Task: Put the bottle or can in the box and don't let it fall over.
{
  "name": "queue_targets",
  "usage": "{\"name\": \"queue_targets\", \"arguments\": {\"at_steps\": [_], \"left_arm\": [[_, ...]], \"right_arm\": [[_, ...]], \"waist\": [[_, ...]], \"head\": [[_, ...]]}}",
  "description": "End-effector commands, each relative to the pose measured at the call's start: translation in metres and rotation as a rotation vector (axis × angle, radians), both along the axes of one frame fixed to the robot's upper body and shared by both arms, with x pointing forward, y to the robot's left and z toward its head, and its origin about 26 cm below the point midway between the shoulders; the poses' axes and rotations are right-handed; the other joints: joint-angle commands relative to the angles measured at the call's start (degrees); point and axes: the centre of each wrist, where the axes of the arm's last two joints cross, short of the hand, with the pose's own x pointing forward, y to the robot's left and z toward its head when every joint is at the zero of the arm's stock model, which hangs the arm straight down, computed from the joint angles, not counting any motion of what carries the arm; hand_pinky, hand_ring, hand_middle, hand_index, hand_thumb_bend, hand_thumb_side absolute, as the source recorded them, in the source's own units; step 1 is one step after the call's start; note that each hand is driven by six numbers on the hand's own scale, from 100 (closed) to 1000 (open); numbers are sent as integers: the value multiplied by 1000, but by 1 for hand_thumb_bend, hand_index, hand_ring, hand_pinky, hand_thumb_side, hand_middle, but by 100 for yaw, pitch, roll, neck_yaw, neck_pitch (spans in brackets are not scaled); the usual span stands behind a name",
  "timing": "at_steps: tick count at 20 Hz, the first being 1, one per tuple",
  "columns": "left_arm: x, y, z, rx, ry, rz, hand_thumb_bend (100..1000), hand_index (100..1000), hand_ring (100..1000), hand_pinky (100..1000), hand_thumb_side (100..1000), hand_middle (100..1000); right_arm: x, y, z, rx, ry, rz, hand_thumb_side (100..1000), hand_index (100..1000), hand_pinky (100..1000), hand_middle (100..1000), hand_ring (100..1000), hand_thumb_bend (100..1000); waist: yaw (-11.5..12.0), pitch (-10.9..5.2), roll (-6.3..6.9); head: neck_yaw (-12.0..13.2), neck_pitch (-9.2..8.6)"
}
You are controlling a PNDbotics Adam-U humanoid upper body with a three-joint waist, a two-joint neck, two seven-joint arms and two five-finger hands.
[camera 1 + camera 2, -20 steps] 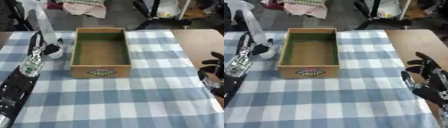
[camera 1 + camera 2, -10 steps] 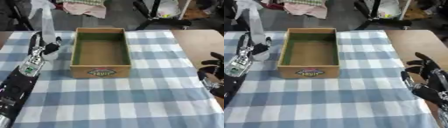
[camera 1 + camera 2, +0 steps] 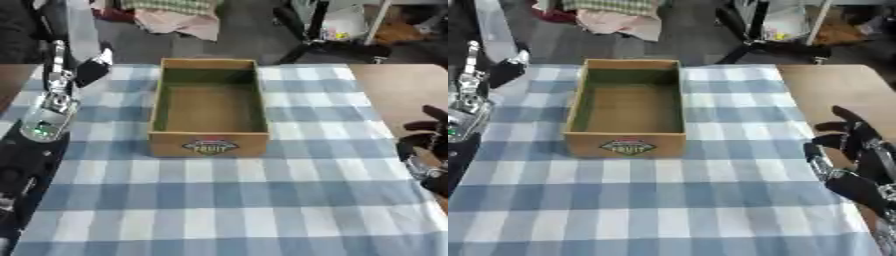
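Left hand [image 3: 87, 70] at the table's far left corner, fingers wrapped round a tall clear bottle [image 3: 80, 30], holding it upright and lifted, just left of the box [image 3: 210, 107]. Right hand [image 3: 859, 150] idles at the right edge, fingers relaxed and spread, holding nothing. Box is empty, open top, on the blue checked cloth [image 3: 227, 200]. Step looks like carry-to-box: next move needs the bottle brought rightward over the left wall, kept vertical, lowered onto the box floor before releasing.

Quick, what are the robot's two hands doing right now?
Left hand: closed around a tall clear bottle, beside the box.
Right hand: open, holding nothing, at the table's right edge.
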Motion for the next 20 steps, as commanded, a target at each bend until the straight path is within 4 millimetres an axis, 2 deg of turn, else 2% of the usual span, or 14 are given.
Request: {"name": "queue_targets", "arguments": {"at_steps": [1, 4, 8, 15, 20], "left_arm": [[-11, -10, 37, 20, -91, -75, 100, 397, 615, 834, 100, 220], [-11, -30, 41, 27, -83, -153, 100, 395, 614, 833, 100, 217], [-5, -60, 33, 66, -37, -247, 100, 393, 613, 835, 100, 212], [4, -112, 2, 166, 62, -420, 100, 401, 633, 844, 100, 222], [7, -139, -17, 190, 112, -535, 100, 410, 633, 847, 100, 232]], "right_arm": [[0, -6, 9, -14, -25, -11, 174, 950, 806, 712, 683, 258], [-1, -5, 7, -14, -19, -7, 175, 951, 806, 712, 683, 257], [-1, -4, 5, -12, -12, 0, 175, 951, 806, 712, 683, 255], [0, 0, 4, -8, -8, 19, 176, 952, 807, 712, 683, 252], [0, 4, 3, -8, -4, 36, 179, 952, 808, 712, 683, 247]], "waist": [[3, -155, 8], [-17, -191, -5], [-65, -220, -41], [-134, -241, -92], [-164, -235, -114]], "head": [[-30, 13], [-39, 15], [-62, -24], [-15, -60], [26, -84]]}}
